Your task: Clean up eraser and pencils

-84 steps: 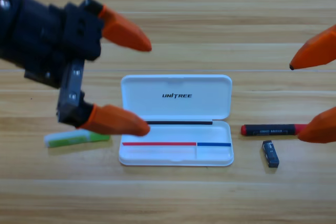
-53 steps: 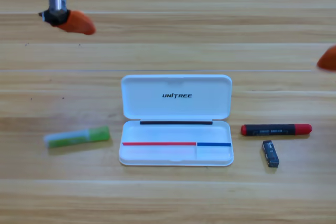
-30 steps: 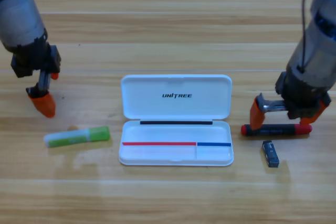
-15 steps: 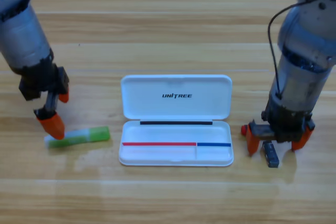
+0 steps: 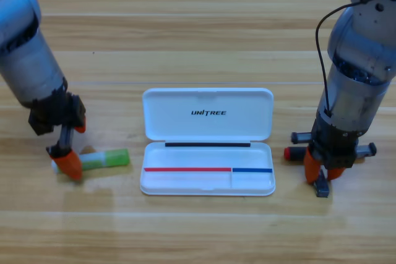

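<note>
Eraser (image 5: pixel 321 186) lies on the bench (image 5: pixel 198 41) right of the open white case (image 5: pixel 207 143), right claw (image 5: pixel 324 171) closed around it. The red-ended pencil (image 5: pixel 289 153) lies just above, mostly hidden. Left claw (image 5: pixel 71 164), open, is just above the green-white pencil (image 5: pixel 102 160).

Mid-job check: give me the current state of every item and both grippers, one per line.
White case: lid open, tray holds no task item.
Green-white pencil: flat on the table, left of the case.
Red-ended pencil: on the table, mostly hidden.
Eraser: on the table.
Left gripper: at the green-white pencil's left end.
Right gripper: down over the eraser.
</note>
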Controlling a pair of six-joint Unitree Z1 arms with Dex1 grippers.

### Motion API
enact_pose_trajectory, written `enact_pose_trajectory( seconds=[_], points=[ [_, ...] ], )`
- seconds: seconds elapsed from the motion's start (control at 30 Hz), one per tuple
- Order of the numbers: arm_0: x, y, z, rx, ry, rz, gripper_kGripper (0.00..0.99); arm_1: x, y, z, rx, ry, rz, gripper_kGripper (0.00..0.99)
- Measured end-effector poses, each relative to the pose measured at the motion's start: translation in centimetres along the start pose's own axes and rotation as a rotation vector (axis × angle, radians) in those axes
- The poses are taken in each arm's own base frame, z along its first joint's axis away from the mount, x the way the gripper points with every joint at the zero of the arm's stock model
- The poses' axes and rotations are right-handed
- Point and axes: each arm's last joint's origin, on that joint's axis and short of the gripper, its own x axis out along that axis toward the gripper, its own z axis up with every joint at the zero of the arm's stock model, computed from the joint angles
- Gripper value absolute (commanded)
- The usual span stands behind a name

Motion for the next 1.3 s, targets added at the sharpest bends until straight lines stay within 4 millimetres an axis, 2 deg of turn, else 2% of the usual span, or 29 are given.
enact_pose_trajectory(
  seconds=[0.17,0.27,0.37,0.43,0.5,0.6,0.63,0.73,0.93,1.07,1.17,1.3],
  points=[
    [1.2,-0.5,-0.5,0.001,-0.009,0.009,0.979,0.0,0.1,-0.1,0.000,0.021,0.028,0.000],
    [1.6,-0.7,-0.7,0.002,-0.012,0.013,0.976,-0.1,0.0,-0.3,-0.064,0.044,0.022,0.000],
    [1.9,-0.8,-0.8,0.002,-0.018,0.021,0.934,-1.4,0.0,-0.6,-0.293,0.099,-0.012,0.000],
    [2.1,-1.0,-1.0,0.004,-0.028,0.033,0.877,-3.3,0.7,-0.2,-0.575,0.070,-0.029,0.000],
    [2.0,-1.3,-1.1,0.006,-0.041,0.051,0.773,-5.3,1.5,0.1,-0.819,0.020,-0.029,0.000],
    [2.1,-1.8,-1.5,0.009,-0.053,0.063,0.541,-6.9,2.3,0.2,-1.047,-0.011,-0.018,0.000],
    [2.1,-1.9,-1.5,0.011,-0.060,0.068,0.440,-7.1,2.6,0.2,-1.117,-0.020,-0.009,0.000],
    [2.1,-2.1,-1.5,0.019,-0.072,0.063,0.000,-7.7,3.3,0.4,-1.282,-0.047,0.002,0.000],
    [2.2,-2.0,-1.3,0.037,-0.073,0.054,0.000,-7.8,5.3,0.9,-1.380,-0.088,0.032,0.000],
    [2.0,-1.9,-1.2,0.037,-0.070,0.050,0.000,-7.2,7.1,1.3,-1.416,-0.103,0.044,0.000],
    [1.2,-1.5,-0.8,0.036,-0.059,0.036,0.000,-6.2,8.2,1.4,-1.443,-0.091,0.044,0.000],
    [-1.0,-0.6,0.2,0.036,-0.057,0.028,0.000,-5.1,9.2,1.5,-1.466,-0.073,0.048,0.000]
  ],
)
